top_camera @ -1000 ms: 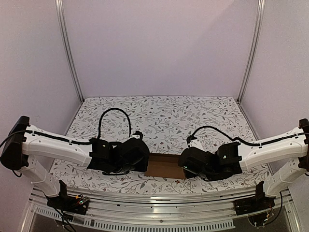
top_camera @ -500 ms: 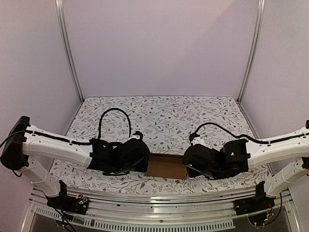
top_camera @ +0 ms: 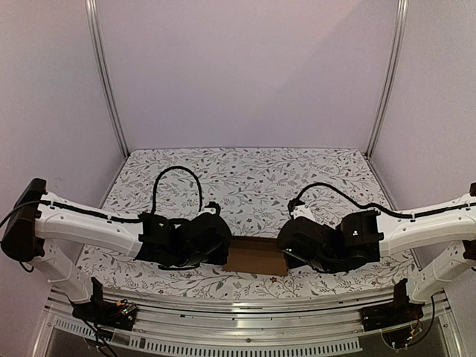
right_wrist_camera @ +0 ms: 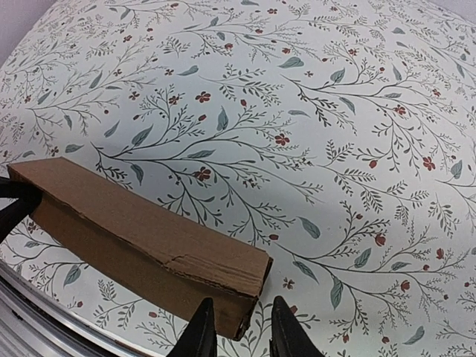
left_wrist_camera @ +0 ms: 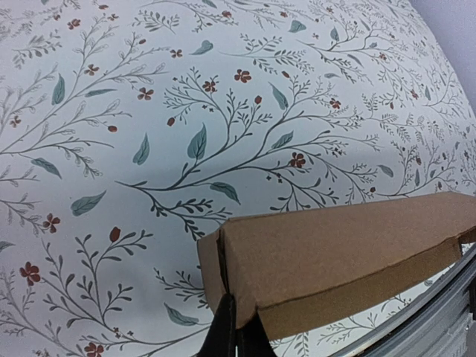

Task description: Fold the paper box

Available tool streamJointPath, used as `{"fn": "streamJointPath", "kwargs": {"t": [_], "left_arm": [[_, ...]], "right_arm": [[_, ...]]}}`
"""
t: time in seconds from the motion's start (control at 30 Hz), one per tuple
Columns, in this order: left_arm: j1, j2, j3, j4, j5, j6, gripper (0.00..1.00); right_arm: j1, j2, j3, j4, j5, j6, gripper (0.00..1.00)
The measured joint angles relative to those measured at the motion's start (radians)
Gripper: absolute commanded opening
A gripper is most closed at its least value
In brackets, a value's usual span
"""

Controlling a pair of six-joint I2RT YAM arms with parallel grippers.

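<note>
The paper box (top_camera: 255, 255) is a closed brown cardboard oblong lying on the floral table near the front edge, between the two arms. In the left wrist view the paper box (left_wrist_camera: 349, 249) runs off to the right. My left gripper (left_wrist_camera: 236, 336) is shut, and its tips touch the box's near left end corner. In the right wrist view the paper box (right_wrist_camera: 141, 238) has a creased top edge. My right gripper (right_wrist_camera: 242, 333) is open, with the box's near right end corner between its fingers (right_wrist_camera: 202, 333). A gap shows on the right side.
The metal rail (right_wrist_camera: 44, 316) of the table's front edge runs just below the box, and this same rail (left_wrist_camera: 439, 316) shows in the left wrist view. The floral cloth (top_camera: 253, 178) stretches back to the purple walls.
My right arm pulled slightly away to the right, then came back toward the box's right end with its jaws a little wider. The left arm and the box have not moved.
</note>
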Motion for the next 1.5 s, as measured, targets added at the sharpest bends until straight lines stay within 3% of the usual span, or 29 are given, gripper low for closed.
{"fn": "streamJointPath", "kwargs": {"t": [0.17,0.37,0.77,1.07,1.5], "left_arm": [[0.0,0.0,0.001,-0.002,0.0,0.0,0.0],[-0.001,0.0,0.002,-0.006,-0.001,0.0,0.0],[-0.006,0.004,0.009,-0.013,-0.006,0.0,0.01],[-0.017,0.006,0.019,-0.015,0.003,0.004,0.26],[-0.028,-0.015,0.016,-0.019,0.05,0.022,0.54]], "right_arm": [[0.0,0.022,0.0,0.0,0.005,-0.006,0.18],[0.0,0.06,0.0,-0.002,0.014,-0.013,0.0],[0.003,0.077,-0.031,0.036,0.027,0.016,0.0],[0.031,0.104,-0.046,0.055,0.061,0.055,0.0],[0.033,0.126,-0.049,0.098,0.091,0.051,0.0]]}}
